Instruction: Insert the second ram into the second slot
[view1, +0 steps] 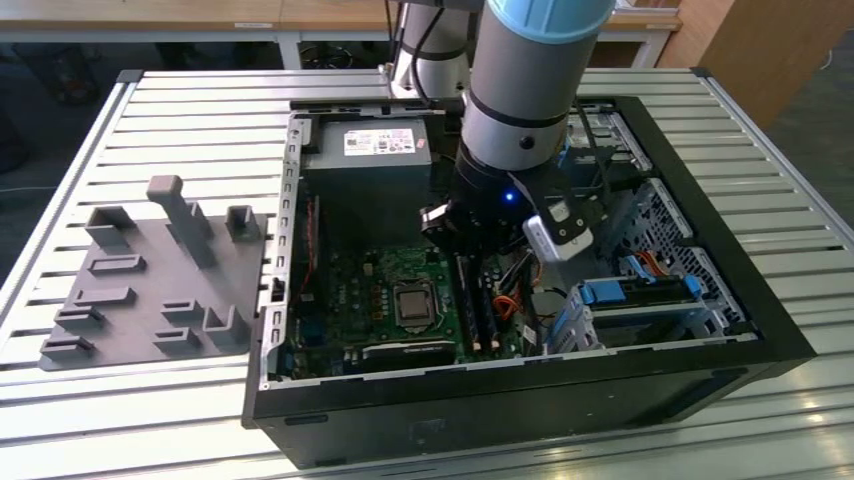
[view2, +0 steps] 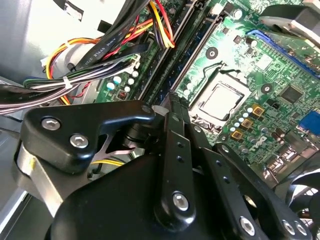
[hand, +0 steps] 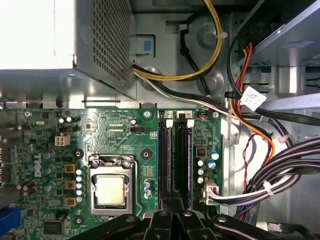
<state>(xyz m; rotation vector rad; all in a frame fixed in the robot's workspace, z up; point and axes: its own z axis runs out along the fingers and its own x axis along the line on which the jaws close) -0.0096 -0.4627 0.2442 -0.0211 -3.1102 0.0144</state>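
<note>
The case (view1: 694, 340) lies open on the slatted table (view1: 174, 110), its board (view1: 340, 300) facing up; a grey fixture (view1: 147, 280) sits on the table by the case's side wall, on the exterior view's left; the arm (view1: 534, 90) reaches down into the middle of the case, over the slots that run beside the CPU socket (hand: 110, 191). The gripper (hand: 172, 212) hangs low over those slots (hand: 175, 160); its fingers (view2: 172, 145) stand drawn close together in the second wrist view, tips right at the slot rows, yet I cannot tell whether a stick is pinched between them. Two long dark strips fill the slot area in the first wrist view; one may be the ram (hand: 183, 160), lying along the slot nearer the cable bundle (hand: 280, 170), though seated or not is unclear. Judging by its kind, the ram is light, thin, stiff and brittle at its contacts; best taken by the long top edge, pressed squarely so it does not tilt in the slot.
</note>
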